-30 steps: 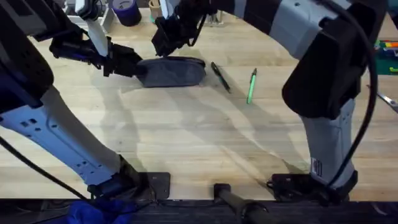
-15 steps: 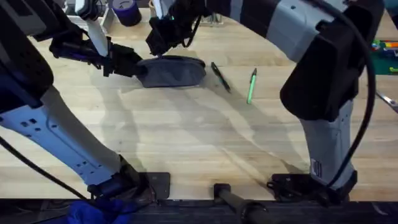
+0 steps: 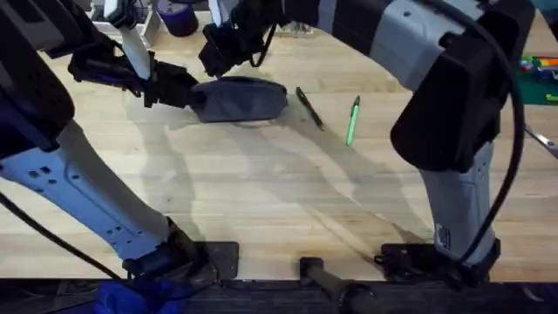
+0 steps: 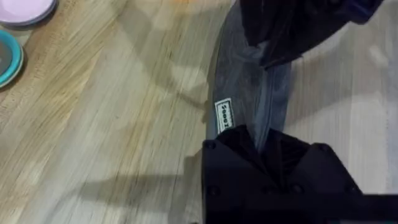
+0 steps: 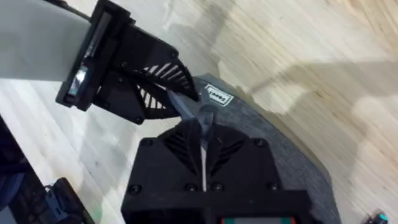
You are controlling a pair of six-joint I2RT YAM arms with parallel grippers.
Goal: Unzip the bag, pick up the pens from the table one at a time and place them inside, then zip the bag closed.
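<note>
We see the bag (image 3: 240, 98) lying on the table (image 3: 261, 192) toward its far side, a blue-grey pouch with a small white label (image 4: 223, 116) at one end. The left gripper (image 3: 193, 98) meets that left end of the bag, its fingers closed narrowly on the fabric, as its own wrist camera shows. The right gripper (image 3: 212, 68) reaches across from the other side and sits over the bag's top near the same end; its fingers (image 5: 186, 143) look pressed together with something slim and pale between them, probably the zipper pull (image 5: 204, 118), though the fingers cover most of it and we can't be sure. The two grippers stand very close, nearly touching. Just right of the bag lies the black pen (image 3: 309, 108), angled, and beyond it the green pen (image 3: 352, 120), apart from each other and clear of both arms. A dark blue cup (image 3: 177, 15) stands at the far edge, behind the left arm.
</note>
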